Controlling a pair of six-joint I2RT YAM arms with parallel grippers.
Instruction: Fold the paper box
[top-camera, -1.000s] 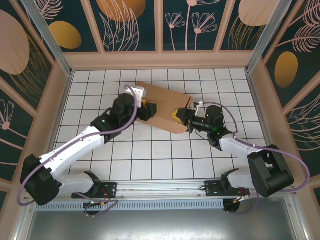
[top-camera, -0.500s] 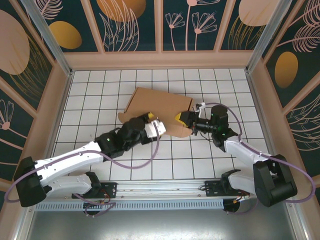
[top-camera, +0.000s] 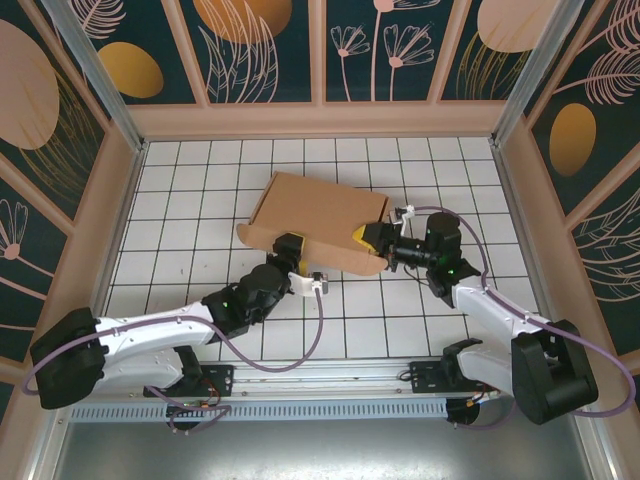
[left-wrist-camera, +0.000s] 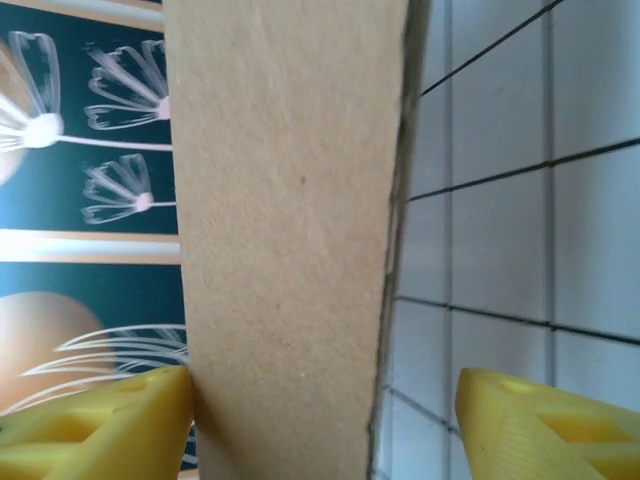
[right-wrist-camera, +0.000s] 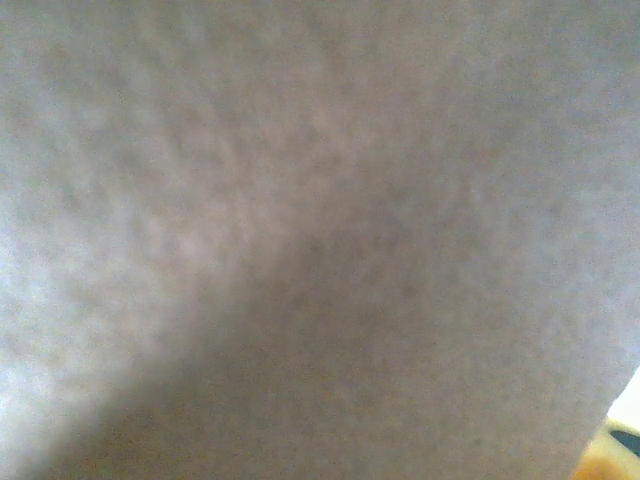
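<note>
The yellow fingers (left-wrist-camera: 545, 425) of the left gripper (left-wrist-camera: 322, 400) stand apart, astride the lower-left edge of the paper box (top-camera: 320, 212); one pad is against the cardboard, the other clear of it. Fingers of the right gripper (top-camera: 370, 237) seem clamped on the box's right edge, though the wrist view there is a brown blur. The box is held up just above frame centre, over the white tiled table (top-camera: 190, 180).

The paper box (top-camera: 322, 208) is showing plain brown. The table (top-camera: 190, 190) is showing white tiles with dark lines, and the walls (top-camera: 270, 60) are carrying dark teal with peach flowers.
</note>
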